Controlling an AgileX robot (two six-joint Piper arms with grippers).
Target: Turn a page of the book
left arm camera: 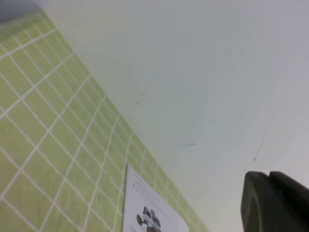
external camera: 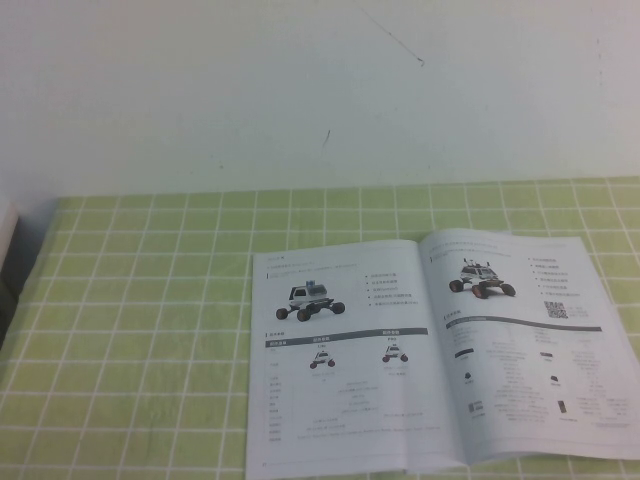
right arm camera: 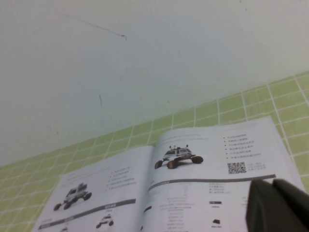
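The book (external camera: 350,400) lies open and flat on the green checked cloth, right of centre and near the front edge. Both pages show small wheeled rover photos and grey tables, and the right page has a QR code. Neither arm appears in the high view. In the right wrist view my right gripper (right arm camera: 273,182) is shut with nothing in it, held up in front of the book (right arm camera: 193,193). My left gripper (left arm camera: 269,175) is also shut and empty, off to the left of the book (left arm camera: 145,210), whose top left corner just shows.
The green checked cloth (external camera: 140,330) covers the table up to a white wall (external camera: 300,90) at the back. A dark and white object (external camera: 5,260) pokes in at the left edge. The book's right page reaches close to the right edge of the high view.
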